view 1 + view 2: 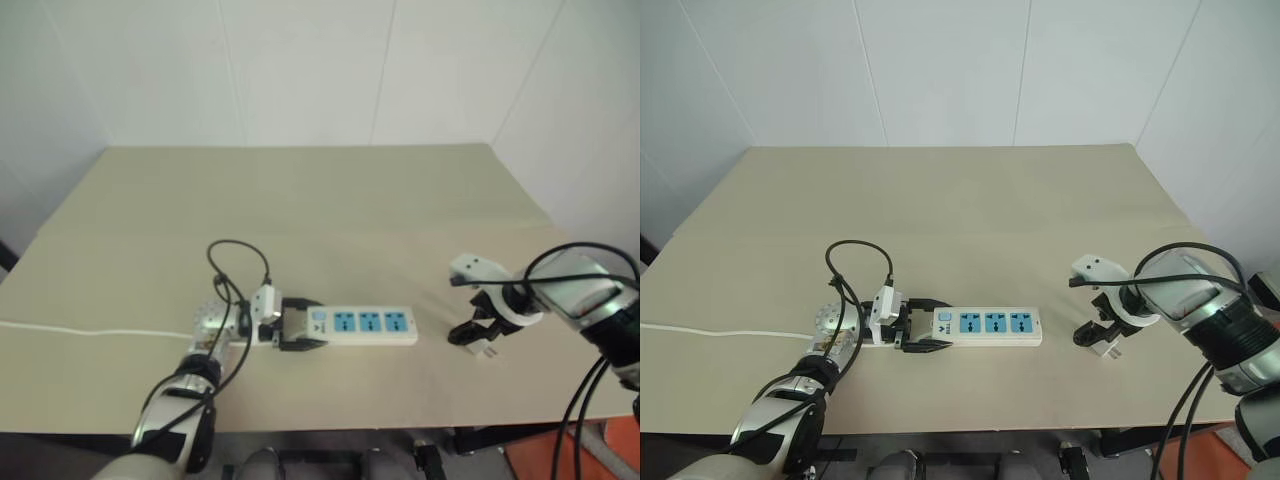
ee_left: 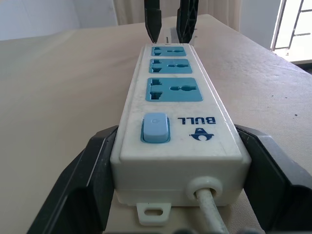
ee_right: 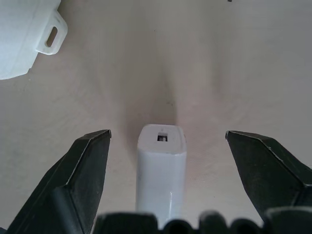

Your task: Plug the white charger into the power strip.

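Left eye view gives you the power strip (image 1: 362,326) near the tabletop's front edge, its switch end braced between the left gripper (image 1: 300,328) fingers. Right wrist view puts the white charger (image 3: 161,173) between the right gripper (image 3: 166,144) wide-spread fingers, untouched; close next, then carry it over open tabletop

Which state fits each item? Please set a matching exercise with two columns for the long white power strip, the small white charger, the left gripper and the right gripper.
Column A
1. long white power strip
2. small white charger
3. left gripper
4. right gripper

Column B
a. lying on the table between open black fingers
b. open, pointing down over the charger
c. flat on the table, three blue sockets up
d. fingers around the strip's switch end

Pairs: 1-c, 2-a, 3-d, 4-b
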You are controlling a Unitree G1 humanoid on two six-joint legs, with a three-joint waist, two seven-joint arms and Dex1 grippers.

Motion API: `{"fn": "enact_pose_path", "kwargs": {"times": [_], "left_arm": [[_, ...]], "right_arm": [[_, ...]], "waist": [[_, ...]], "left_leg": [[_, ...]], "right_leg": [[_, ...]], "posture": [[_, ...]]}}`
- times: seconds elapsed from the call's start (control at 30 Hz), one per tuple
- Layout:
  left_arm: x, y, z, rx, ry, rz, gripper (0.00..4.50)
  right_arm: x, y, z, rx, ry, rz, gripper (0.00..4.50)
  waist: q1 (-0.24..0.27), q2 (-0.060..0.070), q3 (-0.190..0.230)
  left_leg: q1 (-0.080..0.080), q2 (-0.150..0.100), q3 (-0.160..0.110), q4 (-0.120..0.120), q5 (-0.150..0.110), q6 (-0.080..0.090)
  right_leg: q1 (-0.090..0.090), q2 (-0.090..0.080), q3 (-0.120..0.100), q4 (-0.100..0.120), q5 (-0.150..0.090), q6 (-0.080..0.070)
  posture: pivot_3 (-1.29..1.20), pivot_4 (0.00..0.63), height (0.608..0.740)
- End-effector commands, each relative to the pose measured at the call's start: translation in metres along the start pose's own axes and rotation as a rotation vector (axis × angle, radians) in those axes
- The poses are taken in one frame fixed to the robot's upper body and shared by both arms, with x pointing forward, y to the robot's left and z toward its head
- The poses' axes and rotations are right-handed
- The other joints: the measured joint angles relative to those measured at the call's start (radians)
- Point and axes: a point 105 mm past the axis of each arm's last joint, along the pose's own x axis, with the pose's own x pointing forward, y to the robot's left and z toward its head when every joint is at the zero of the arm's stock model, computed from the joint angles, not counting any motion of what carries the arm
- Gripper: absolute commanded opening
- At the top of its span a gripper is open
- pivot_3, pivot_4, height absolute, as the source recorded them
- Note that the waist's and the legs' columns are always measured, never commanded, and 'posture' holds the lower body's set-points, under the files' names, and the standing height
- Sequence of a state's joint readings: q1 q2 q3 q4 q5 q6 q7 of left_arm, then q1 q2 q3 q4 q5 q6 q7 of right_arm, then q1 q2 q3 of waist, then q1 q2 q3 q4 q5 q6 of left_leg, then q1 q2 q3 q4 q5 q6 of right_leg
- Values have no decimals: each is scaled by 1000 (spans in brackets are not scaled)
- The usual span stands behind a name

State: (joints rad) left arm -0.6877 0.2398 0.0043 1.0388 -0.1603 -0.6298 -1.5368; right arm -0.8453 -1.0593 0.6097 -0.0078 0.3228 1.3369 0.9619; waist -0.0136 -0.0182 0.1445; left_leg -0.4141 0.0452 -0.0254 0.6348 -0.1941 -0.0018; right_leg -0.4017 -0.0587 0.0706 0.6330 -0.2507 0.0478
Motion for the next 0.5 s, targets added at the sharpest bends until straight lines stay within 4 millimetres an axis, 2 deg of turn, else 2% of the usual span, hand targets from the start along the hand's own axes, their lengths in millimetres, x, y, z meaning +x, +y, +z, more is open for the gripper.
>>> {"fn": "enact_pose_path", "kwargs": {"times": [0.03,0.23,0.4,0.43,0.5], "left_arm": [[-4,0,-5,1,38,7,3261],[-1,0,-3,9,29,0,3261],[-2,1,-1,14,30,-6,3261],[-3,2,0,14,32,-9,3261],[-5,4,1,7,47,-17,3261]], "right_arm": [[-6,-3,4,-21,-15,-21,3279],[-4,-3,2,-32,6,-24,1189],[-16,-4,7,-149,1,-96,1112],[-21,-2,12,-197,-18,-101,1112],[-43,5,33,-370,-130,-130,1112]], "waist": [[0,0,0],[0,1,-1],[1,1,-1],[0,2,-1],[0,2,-1]], "left_leg": [[0,0,0,0,0,0],[0,0,0,1,0,0],[0,0,0,1,0,0],[0,0,0,1,0,0],[0,0,0,1,0,0]], "right_leg": [[0,0,0,0,0,0],[0,0,0,0,0,0],[0,0,0,0,0,0],[0,0,0,0,0,0],[0,0,0,0,0,1]], "posture": [[0,150,740],[0,150,740],[0,150,740],[0,150,740],[0,150,740]]}}
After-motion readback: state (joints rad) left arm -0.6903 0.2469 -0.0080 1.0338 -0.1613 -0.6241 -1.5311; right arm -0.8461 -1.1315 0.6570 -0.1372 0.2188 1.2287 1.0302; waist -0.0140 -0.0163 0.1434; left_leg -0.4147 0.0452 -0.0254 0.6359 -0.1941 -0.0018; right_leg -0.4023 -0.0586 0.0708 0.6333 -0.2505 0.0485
